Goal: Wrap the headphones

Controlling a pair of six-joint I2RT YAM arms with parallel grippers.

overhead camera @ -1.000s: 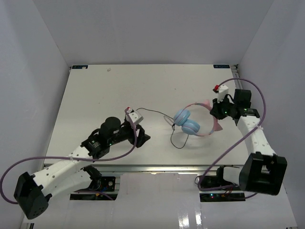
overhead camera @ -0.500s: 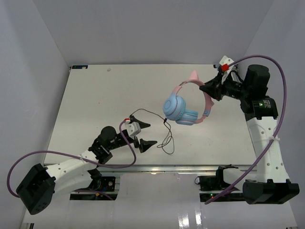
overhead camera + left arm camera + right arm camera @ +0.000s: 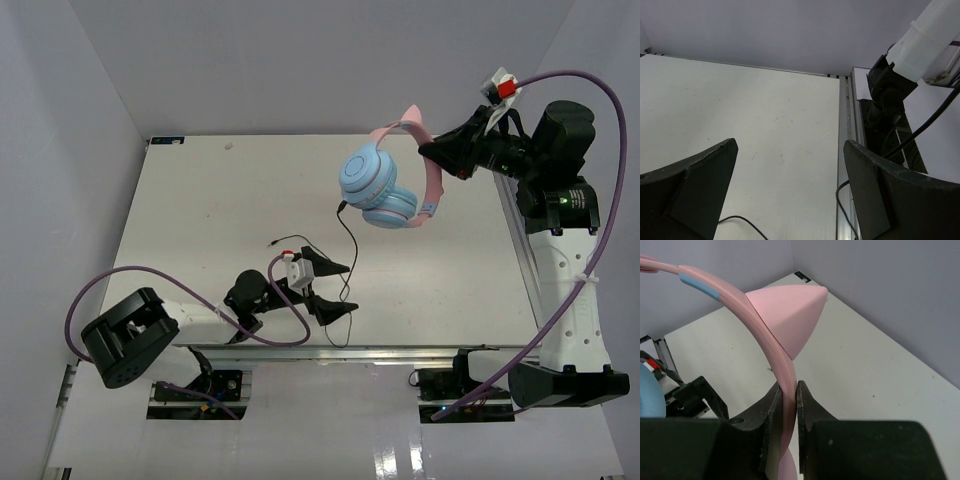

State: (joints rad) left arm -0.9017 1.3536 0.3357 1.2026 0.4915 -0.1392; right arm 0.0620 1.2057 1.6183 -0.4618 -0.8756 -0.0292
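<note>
The headphones (image 3: pixel 383 188) hang in the air over the far right of the table, two light-blue earcups under a pink headband (image 3: pixel 762 332) with a cat-ear point (image 3: pixel 790 310). My right gripper (image 3: pixel 441 157) is shut on that headband, and the band is pinched between its jaws (image 3: pixel 788 390). The thin black cord (image 3: pixel 349 245) drops from the upper earcup to the table near the front edge. My left gripper (image 3: pixel 341 288) hovers there, open wide, with the cord passing by its fingertips. In the left wrist view the left gripper (image 3: pixel 790 145) shows cord (image 3: pixel 839 200) beside its right finger.
A metal rail (image 3: pixel 842 150) runs along the table's front edge, with the right arm's base (image 3: pixel 887 95) just beyond it. Purple arm cables (image 3: pixel 100 290) loop near both bases. White walls close in the table on three sides.
My right arm has lifted the headphones off the table and carried them up and back. The left gripper has opened fully and moved right, toward the hanging cord near the front edge.
</note>
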